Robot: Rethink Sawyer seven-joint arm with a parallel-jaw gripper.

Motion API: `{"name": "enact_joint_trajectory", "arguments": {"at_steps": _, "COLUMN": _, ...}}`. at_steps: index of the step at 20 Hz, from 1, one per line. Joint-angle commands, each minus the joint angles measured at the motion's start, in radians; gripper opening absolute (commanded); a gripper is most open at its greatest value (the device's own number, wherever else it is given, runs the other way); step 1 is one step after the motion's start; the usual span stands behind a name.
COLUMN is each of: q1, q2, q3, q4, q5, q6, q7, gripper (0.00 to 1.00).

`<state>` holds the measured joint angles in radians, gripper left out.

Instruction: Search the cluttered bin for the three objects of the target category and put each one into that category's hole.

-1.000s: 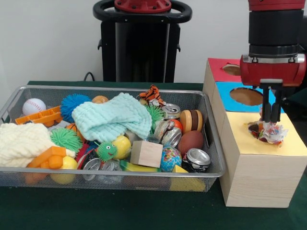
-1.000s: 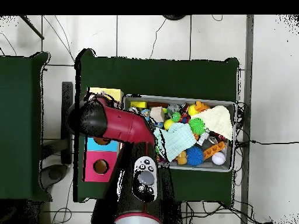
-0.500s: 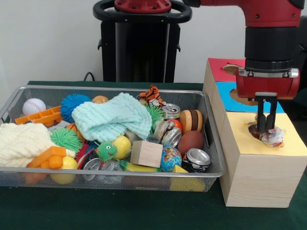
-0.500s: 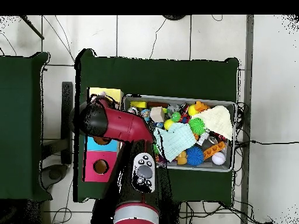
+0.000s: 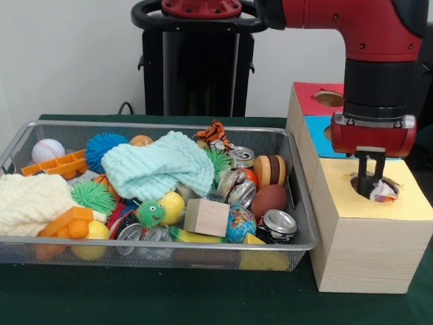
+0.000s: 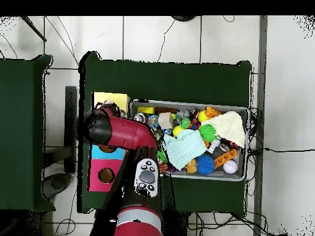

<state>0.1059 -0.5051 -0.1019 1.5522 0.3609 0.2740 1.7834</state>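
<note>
Front view: gripper lowered over the hole in the yellow-topped section of the wooden box — it is closed. A crumpled wrapper sits in the hole beside it. The wire bin of mixed objects stands just beside the box.

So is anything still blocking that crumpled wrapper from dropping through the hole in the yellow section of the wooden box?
Nothing visible blocks it. The crumpled wrapper already sits partly inside the hole in the yellow section of the wooden box, at its right rim. The gripper reaches into the hole right beside it; the only thing near the opening besides the wrapper is the gripper itself.
</note>
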Motion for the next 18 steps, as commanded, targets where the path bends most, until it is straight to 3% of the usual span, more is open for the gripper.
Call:
{"name": "enact_joint_trajectory", "arguments": {"at_steps": 1, "q1": -0.01, "q2": 0.066, "q3": 0.026, "q4": -0.039, "q5": -0.007, "q6": -0.054, "q7": 0.171, "gripper": 0.0}}
{"name": "enact_joint_trajectory", "arguments": {"at_steps": 9, "q1": -0.016, "q2": 0.063, "q3": 0.023, "q4": -0.049, "q5": -0.011, "q6": -0.036, "q7": 0.162, "gripper": 0.0}}
{"name": "enact_joint_trajectory", "arguments": {"at_steps": 18, "q1": -0.005, "q2": -0.117, "q3": -0.023, "q4": 0.007, "q5": -0.018, "q6": 0.179, "q7": 0.15, "gripper": 0.0}}
